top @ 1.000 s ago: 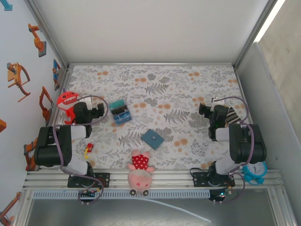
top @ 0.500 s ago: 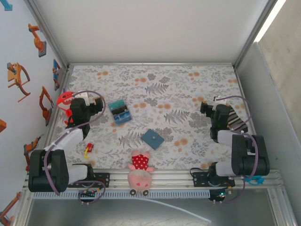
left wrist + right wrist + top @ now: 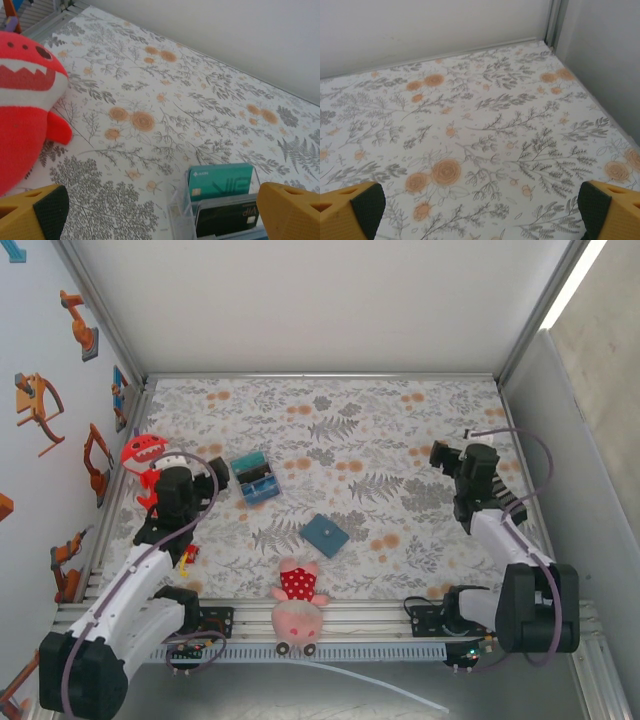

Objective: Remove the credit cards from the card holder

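1x clear card holder (image 3: 180,216), teal card (image 3: 220,181) & black card (image 3: 225,217) stood upright inside; slate-blue wallet (image 3: 325,534) laid shut; L gripper (image 3: 162,212) & R gripper (image 3: 481,207) spread wide, empty.

In the left wrist view, the red plush toy (image 3: 22,105) is cut off at the left edge and the clear card stand (image 3: 179,212) at the bottom. In the top view, the card holder (image 3: 325,534), at centre, shows its inside. The red-and-yellow object (image 3: 187,557), lower left, is too small to identify.
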